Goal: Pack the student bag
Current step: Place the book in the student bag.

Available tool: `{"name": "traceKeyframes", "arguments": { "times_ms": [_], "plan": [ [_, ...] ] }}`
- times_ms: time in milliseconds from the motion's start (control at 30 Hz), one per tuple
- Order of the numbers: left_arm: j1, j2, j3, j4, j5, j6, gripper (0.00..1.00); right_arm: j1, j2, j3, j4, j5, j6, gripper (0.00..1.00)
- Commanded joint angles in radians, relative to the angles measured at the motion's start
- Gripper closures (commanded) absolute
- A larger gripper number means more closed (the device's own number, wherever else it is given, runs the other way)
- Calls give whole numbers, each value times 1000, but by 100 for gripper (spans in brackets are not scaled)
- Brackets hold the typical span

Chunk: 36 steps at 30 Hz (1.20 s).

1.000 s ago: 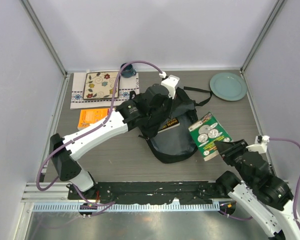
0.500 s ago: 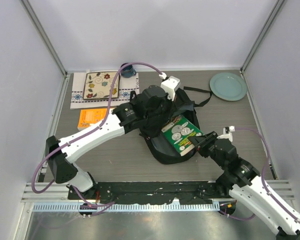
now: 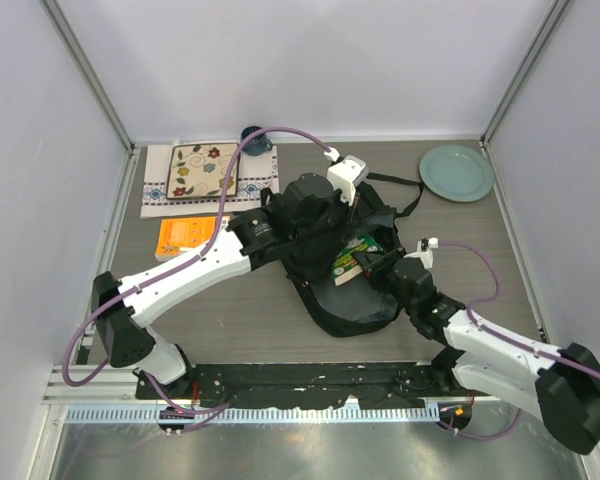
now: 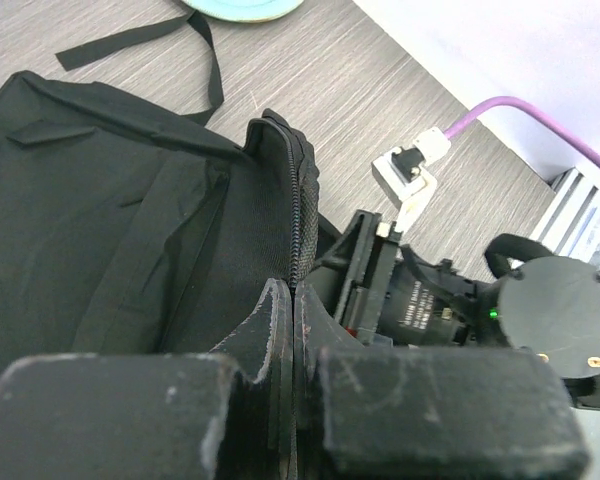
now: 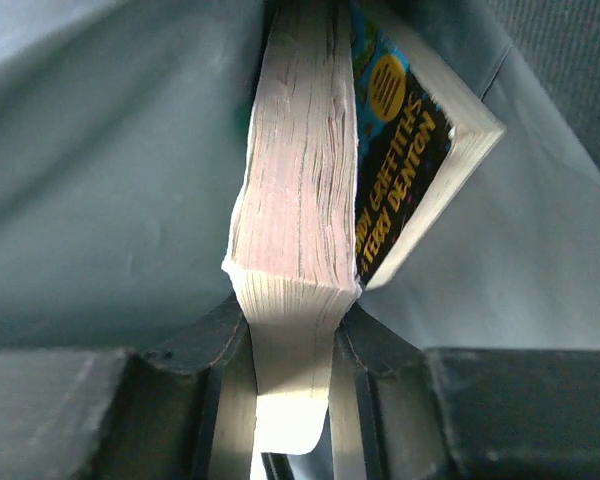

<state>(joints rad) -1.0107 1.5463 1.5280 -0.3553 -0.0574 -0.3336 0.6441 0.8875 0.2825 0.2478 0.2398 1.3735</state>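
The student bag [image 3: 352, 300], a big black backpack, lies mid-table with its mouth held up. My left gripper [image 4: 293, 295] is shut on the bag's zipper edge [image 4: 300, 210], lifting the flap. My right gripper [image 3: 373, 264] is shut on a thick green-covered book [image 3: 352, 257], which sits partly inside the opening. In the right wrist view its pale page edges [image 5: 295, 200] stand between my fingers [image 5: 220, 330]. Beside it, against the bag's grey-blue lining [image 5: 100, 180], leans another book [image 5: 410, 165] with yellow lettering.
A teal plate [image 3: 457, 172] sits at the back right. At the back left are a floral-patterned square [image 3: 204, 170] on a white cloth, a dark cup [image 3: 252, 135] and an orange book [image 3: 185, 236]. The bag's straps [image 3: 405, 190] trail toward the plate.
My right arm carried the green book leftward from beside the bag into the bag's opening. The left gripper kept its hold on the flap and shifted slightly.
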Motion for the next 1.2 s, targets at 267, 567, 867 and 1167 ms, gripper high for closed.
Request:
{"name": "traceKeyframes", "arguments": {
  "times_ms": [267,567,867,1167],
  "plan": [
    [-8,-51,-23,141,37,-16,100,2,540,110,485,124,73,87],
    [-6,-83,-100,144,13,-19,100,-1,719,-93,733,-120,46,29],
    [1,-94,-132,141,4,-19,100,12,393,-148,404,-131,-53,17],
    [7,-87,-137,161,16,-27,100,20,16,-117,54,-14,-116,47]
  ]
}}
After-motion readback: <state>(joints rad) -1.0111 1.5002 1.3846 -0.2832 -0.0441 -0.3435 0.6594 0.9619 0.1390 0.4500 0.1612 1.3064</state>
